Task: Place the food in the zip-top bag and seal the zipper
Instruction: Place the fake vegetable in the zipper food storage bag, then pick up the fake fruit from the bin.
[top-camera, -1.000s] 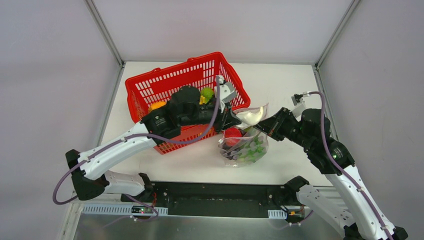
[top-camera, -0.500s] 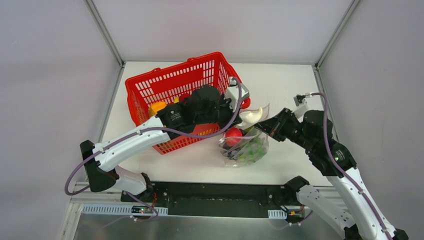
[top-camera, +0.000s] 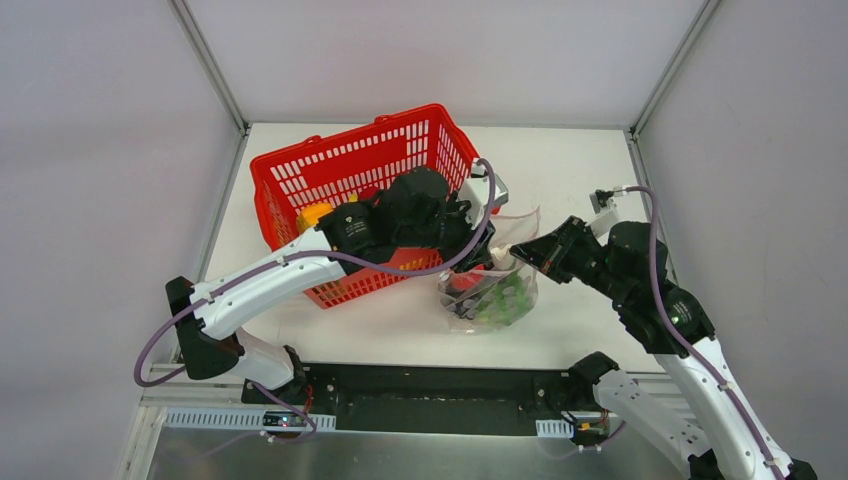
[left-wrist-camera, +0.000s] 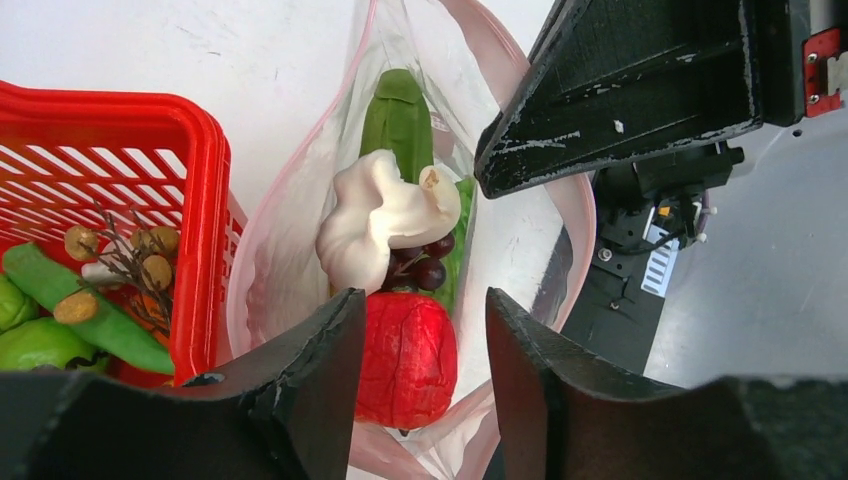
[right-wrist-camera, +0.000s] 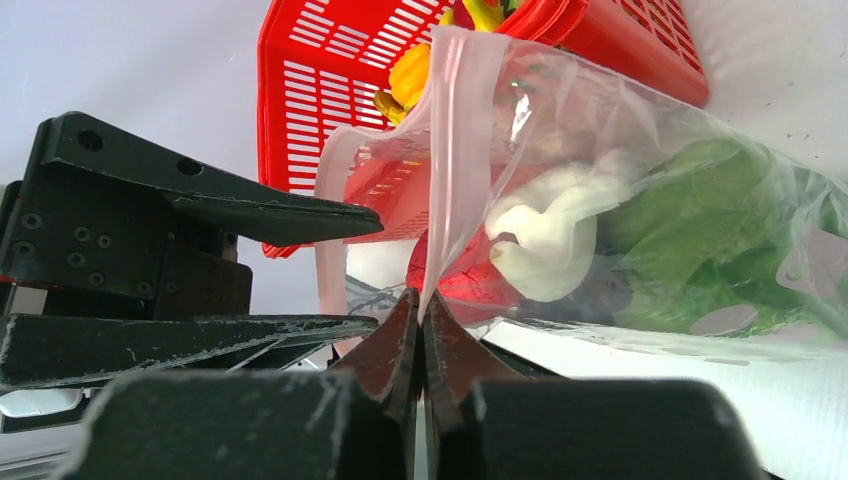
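The right gripper (right-wrist-camera: 421, 305) pinched the narrow pink zipper strip (right-wrist-camera: 452, 140) of the clear crinkly zip-top bag (right-wrist-camera: 640, 120) beside the red mesh basket (left-wrist-camera: 205, 200) — the left gripper (left-wrist-camera: 425, 305) hung spread over white garlic (left-wrist-camera: 385, 215) and red apple (left-wrist-camera: 408, 350) inside.

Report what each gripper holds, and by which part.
The right gripper pinches the zip-top bag by the pink zipper along its mouth. The left gripper is open over the bag's mouth, holding nothing.
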